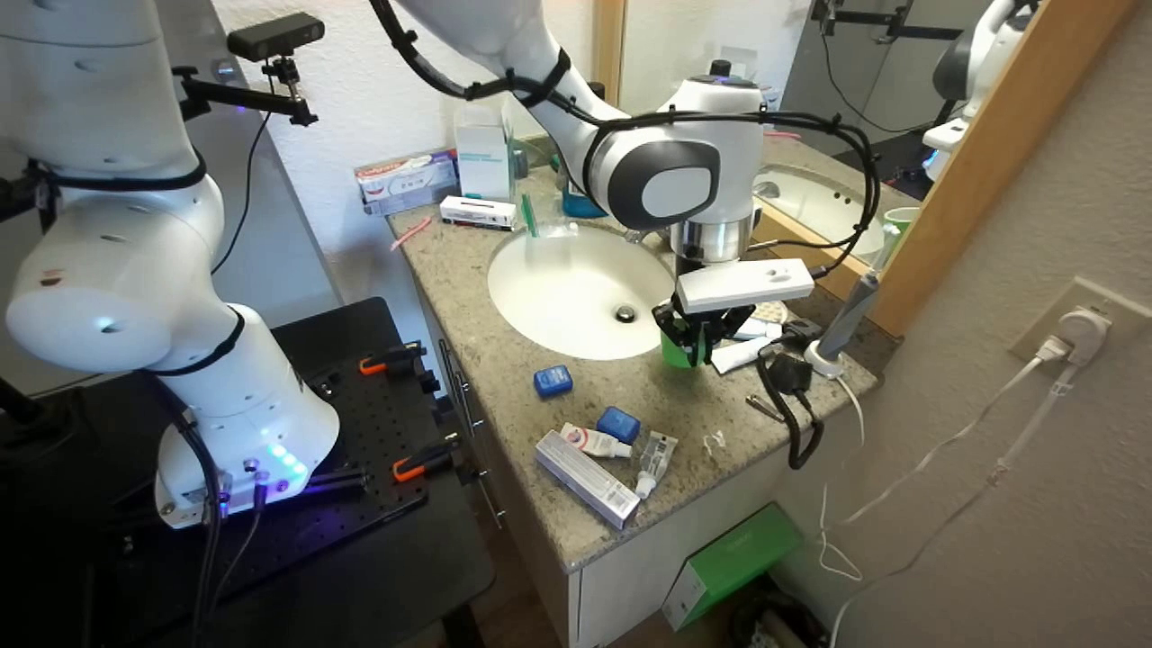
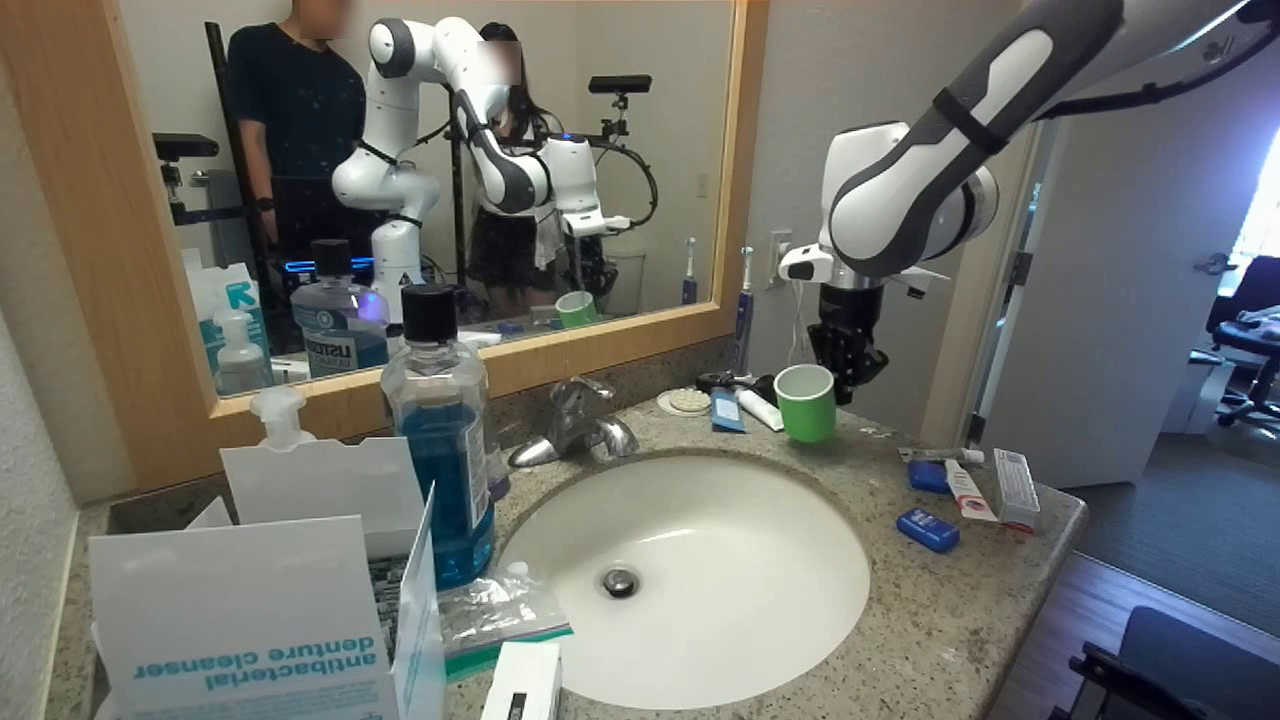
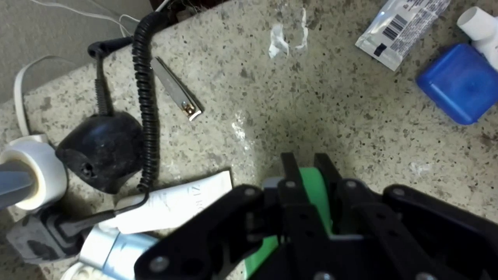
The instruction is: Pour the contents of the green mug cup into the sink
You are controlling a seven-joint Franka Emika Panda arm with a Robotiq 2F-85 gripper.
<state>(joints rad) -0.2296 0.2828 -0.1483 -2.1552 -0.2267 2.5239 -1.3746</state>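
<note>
The green mug cup (image 1: pixel 675 353) is at the edge of the sink on the faucet-far countertop side. In an exterior view the mug (image 2: pixel 806 418) has its pale opening up, tipped slightly toward that camera. I cannot tell whether its base touches the counter. My gripper (image 1: pixel 698 349) points down beside the mug; in the wrist view its fingers (image 3: pixel 307 161) are closed on the mug's green handle (image 3: pixel 316 190). Most of the mug's body is hidden there. The white oval sink (image 1: pixel 558 292) lies beside the mug, with its drain and chrome faucet (image 2: pixel 575 425) visible in an exterior view. The mug's contents are not visible.
Blue floss boxes (image 1: pixel 553 381) and toothpaste tubes lie near the counter's front. A nail clipper (image 3: pixel 175 87), black adapter with coiled cord (image 3: pixel 103 151) and electric toothbrush (image 1: pixel 850 315) stand near the wall. A mouthwash bottle (image 2: pixel 445 480) and white box (image 2: pixel 240 620) are across the sink.
</note>
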